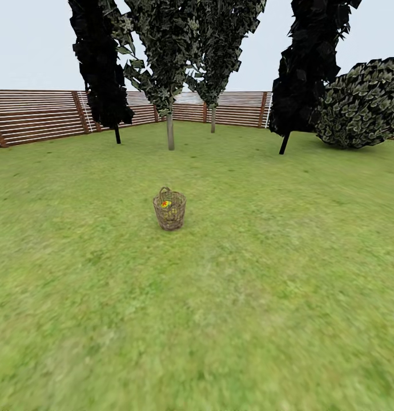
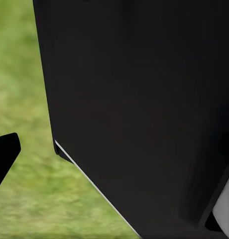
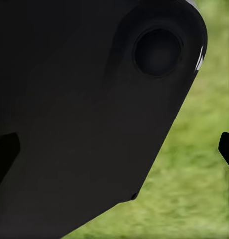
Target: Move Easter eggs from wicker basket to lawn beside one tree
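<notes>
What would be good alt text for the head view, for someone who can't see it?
A small wicker basket stands upright on a wide lawn, with yellow and red eggs showing inside it. Beyond it stand several trees, one with a pale trunk, a round bush at right, and a brown slat fence under a pale sky.

Ahead of me the wicker basket (image 1: 169,212) stands upright on the lawn (image 1: 277,285) — open brown weave, yellow Easter eggs (image 1: 166,204) showing inside. Beyond it rises the grey-trunked tree (image 1: 170,130).
</notes>
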Motion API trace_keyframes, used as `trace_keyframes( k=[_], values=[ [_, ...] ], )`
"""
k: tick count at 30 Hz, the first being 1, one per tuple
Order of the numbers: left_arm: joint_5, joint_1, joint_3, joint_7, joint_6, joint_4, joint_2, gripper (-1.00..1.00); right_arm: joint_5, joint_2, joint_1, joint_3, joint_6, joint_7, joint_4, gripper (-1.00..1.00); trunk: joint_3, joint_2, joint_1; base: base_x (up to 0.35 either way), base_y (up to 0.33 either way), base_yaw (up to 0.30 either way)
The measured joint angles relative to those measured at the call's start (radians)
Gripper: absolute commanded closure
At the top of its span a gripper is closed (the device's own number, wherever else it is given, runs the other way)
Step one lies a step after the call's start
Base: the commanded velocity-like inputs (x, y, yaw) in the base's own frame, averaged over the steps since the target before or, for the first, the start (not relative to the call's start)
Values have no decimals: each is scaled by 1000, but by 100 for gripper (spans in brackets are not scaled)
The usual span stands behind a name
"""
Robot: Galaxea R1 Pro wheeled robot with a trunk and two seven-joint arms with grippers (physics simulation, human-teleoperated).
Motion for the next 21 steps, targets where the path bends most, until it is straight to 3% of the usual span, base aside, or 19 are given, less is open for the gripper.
trace_keyframes(
  k=[21],
  values=[
    [0,0,0,0,0,0,0,-100,9,1,0,5,1,-1,2,-100,0,0,0,0,0,0]
  ],
)
